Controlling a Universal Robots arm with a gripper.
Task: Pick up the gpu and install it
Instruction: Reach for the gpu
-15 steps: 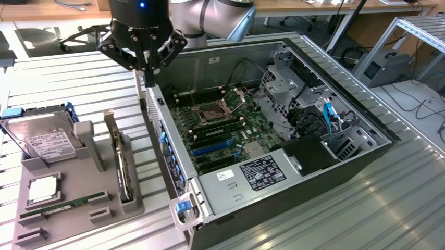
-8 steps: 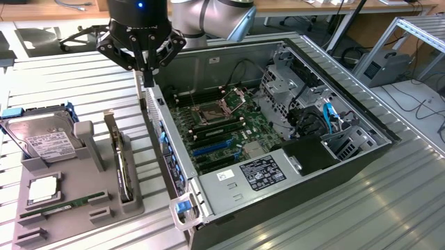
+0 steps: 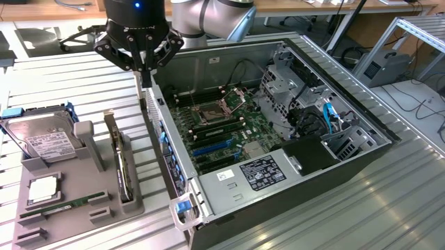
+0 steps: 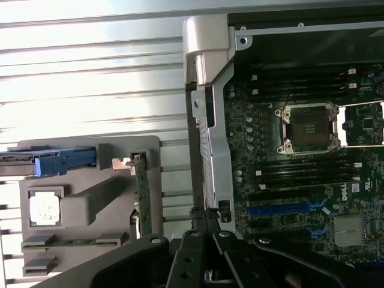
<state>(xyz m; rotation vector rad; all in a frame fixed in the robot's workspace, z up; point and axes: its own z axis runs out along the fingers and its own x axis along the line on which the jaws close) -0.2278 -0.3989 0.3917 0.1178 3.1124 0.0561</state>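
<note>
the gripper hangs over the wall of the open computer case on the exterior view's left, its fingers pressed together on nothing; the gpu stands on edge in the grey holder just beside the case. a hard drive and a ram stick sit in the same holder.

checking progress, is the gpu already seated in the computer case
No, the gpu stands on edge in the gray holder beside the computer case, outside it.
</note>
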